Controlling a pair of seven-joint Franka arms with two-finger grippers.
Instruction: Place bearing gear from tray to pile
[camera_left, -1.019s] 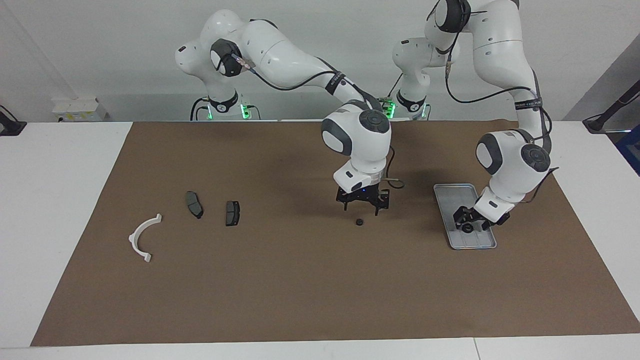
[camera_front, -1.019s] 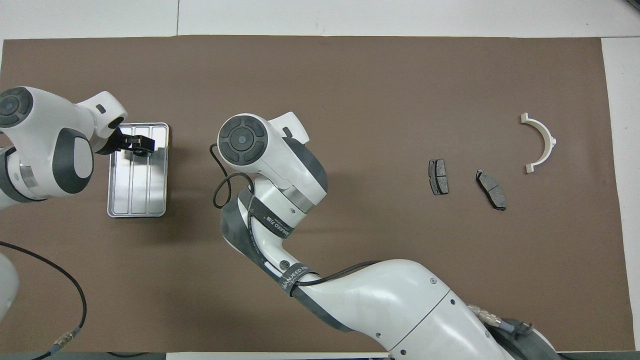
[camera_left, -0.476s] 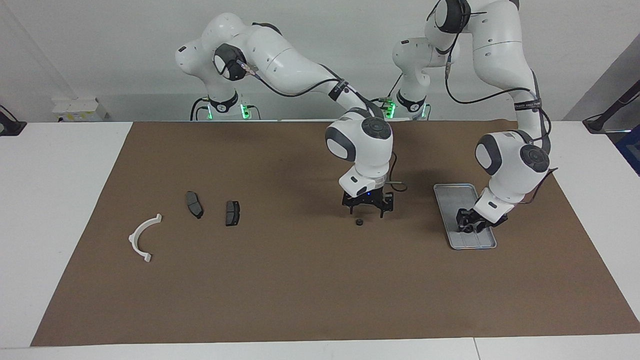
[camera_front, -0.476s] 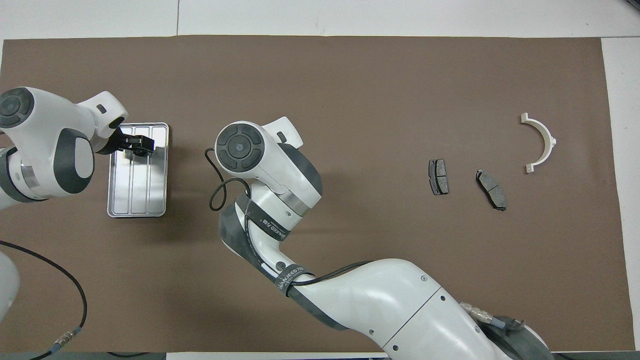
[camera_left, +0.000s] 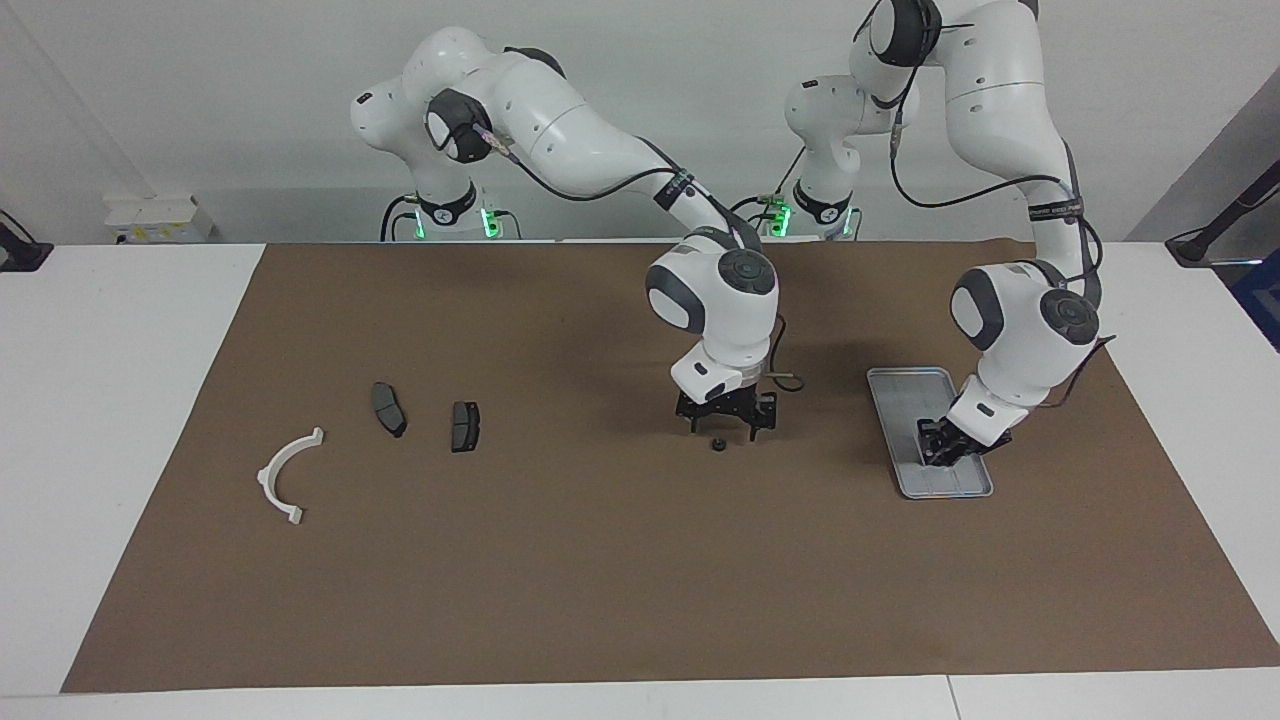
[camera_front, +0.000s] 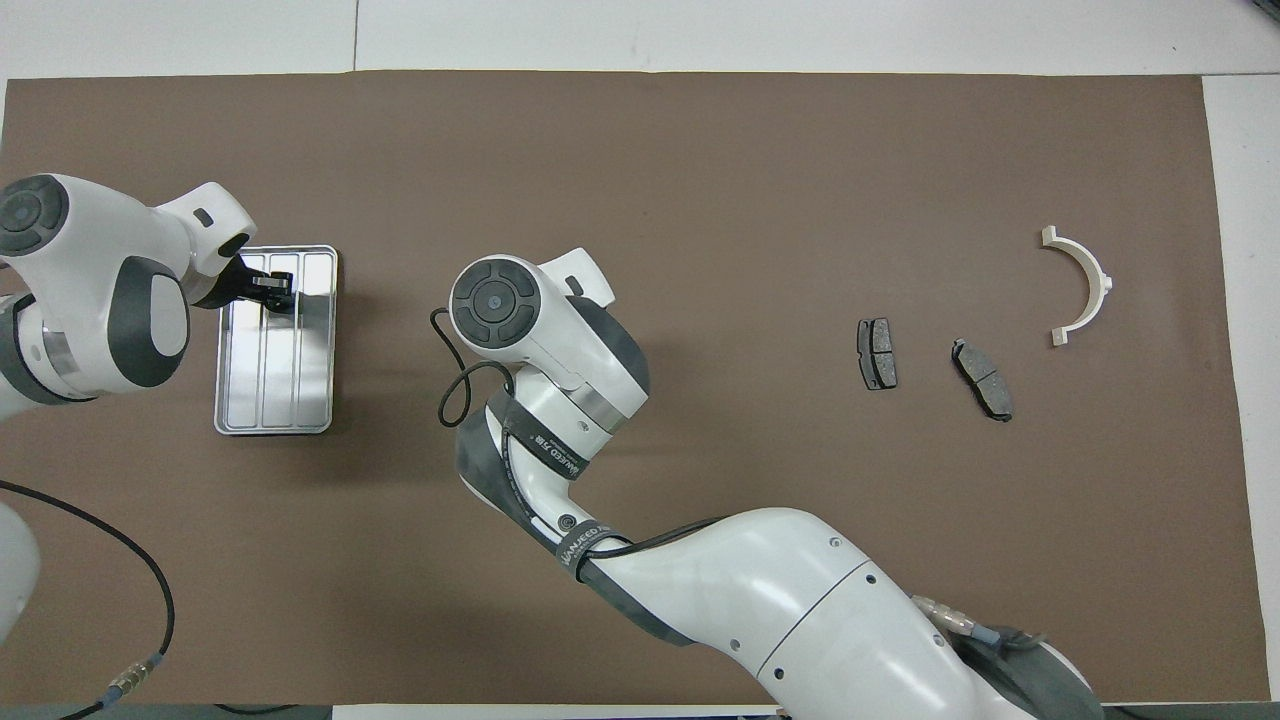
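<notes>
Left hand (camera_left: 940, 452) in the tray (camera_left: 905, 390), right hand (camera_left: 722, 425) mid-mat.
Left closed on a dark part inside the rim; right spread above a small gear (camera_left: 717, 444); bare mat reaches the pile (camera_left: 385, 410).

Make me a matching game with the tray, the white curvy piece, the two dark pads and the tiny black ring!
Things:
1. tray
2. white curved bracket
3. two dark pads
4. small black ring

Places:
A. under the right gripper
B. under the left gripper
C. closest to the right arm's end of the table
D. between bracket and ring

Pairs: 1-B, 2-C, 3-D, 4-A
</notes>
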